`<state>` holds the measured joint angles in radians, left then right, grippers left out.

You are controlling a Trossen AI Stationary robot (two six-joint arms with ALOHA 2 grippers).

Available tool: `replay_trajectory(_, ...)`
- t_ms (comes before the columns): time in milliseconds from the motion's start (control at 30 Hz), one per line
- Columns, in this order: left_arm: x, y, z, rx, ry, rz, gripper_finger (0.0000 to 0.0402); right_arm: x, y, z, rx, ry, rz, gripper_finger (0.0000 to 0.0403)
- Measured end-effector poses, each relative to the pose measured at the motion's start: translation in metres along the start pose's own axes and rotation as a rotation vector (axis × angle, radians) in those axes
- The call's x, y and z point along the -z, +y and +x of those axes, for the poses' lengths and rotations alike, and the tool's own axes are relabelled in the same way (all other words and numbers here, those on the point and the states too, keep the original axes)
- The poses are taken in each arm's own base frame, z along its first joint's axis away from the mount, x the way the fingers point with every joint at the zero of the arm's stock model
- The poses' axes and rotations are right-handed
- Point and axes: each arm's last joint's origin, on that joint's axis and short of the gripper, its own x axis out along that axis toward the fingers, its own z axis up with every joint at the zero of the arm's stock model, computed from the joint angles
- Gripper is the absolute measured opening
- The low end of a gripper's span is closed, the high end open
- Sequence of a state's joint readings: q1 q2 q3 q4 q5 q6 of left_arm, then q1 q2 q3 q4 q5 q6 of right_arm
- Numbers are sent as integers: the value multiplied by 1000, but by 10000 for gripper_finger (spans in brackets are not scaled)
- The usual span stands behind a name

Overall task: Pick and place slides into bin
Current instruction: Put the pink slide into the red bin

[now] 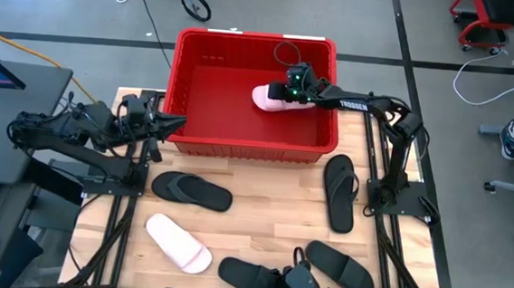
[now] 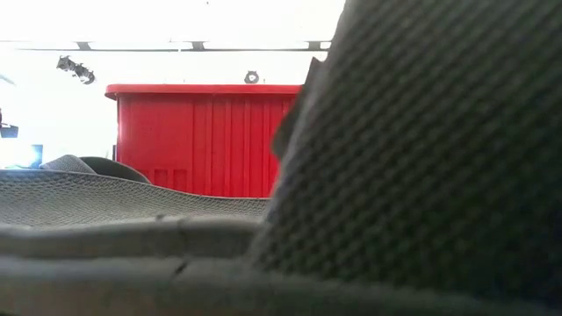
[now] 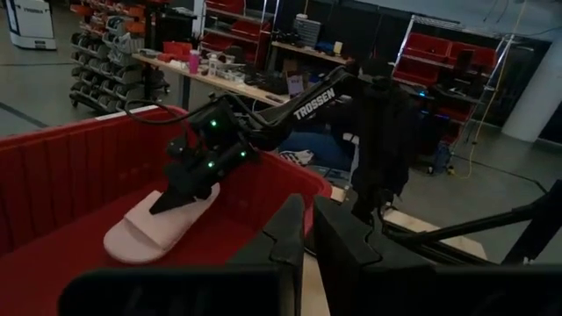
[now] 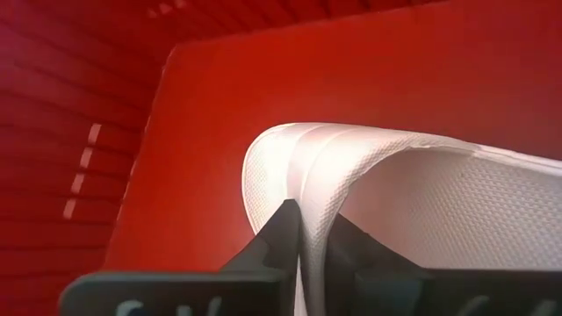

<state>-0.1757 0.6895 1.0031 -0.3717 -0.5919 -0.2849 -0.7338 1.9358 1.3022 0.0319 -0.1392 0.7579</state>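
A pale pink slide (image 1: 272,98) is inside the red bin (image 1: 193,144), toward its far right. My right gripper (image 1: 290,90) reaches into the bin and is shut on the slide, which also shows in the left wrist view (image 3: 158,230) and the right wrist view (image 4: 395,193). My left gripper (image 1: 177,122) is shut and empty at the bin's near left corner. On the table lie a white slide (image 1: 177,244) and several black slides (image 1: 190,191) (image 1: 340,192) (image 1: 339,267) (image 1: 246,274). My right gripper pinches the pale slide's strap between its two fingers. The fingers (image 3: 180,195) come slanting down from above and from the table's right. The slide lies low in the bin; whether it rests on the floor, I cannot tell.
The bin's ribbed walls (image 2: 202,140) stand high around the slide. A black slide (image 2: 421,175) lies right in front of the low camera and blocks most of that view. The left arm's base and a dark table stand at the left.
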Motion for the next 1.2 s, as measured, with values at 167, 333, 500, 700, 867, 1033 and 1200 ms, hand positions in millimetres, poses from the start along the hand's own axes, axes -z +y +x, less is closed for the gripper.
replay_trajectory(167,0,0,0,0,0,0,25,3,-2,0,7,41,3,59)
replay_trajectory(333,0,0,1,-1,2,-15,25,5,-5,0,39,68,9,105)
replay_trajectory(500,1,-1,2,-1,6,-23,34,5,-5,0,51,58,-8,160)
replay_trajectory(700,2,-2,3,-2,11,-44,33,7,-9,-1,186,-8,7,207)
replay_trajectory(867,2,-2,3,-2,10,-65,25,10,-2,-4,170,1,-8,214)
replay_trajectory(1033,2,-2,3,-2,10,-64,26,-1,28,-30,60,-93,-115,201)
replay_trajectory(1200,2,-2,3,-2,13,-62,35,-9,78,-94,-178,-140,-221,185)
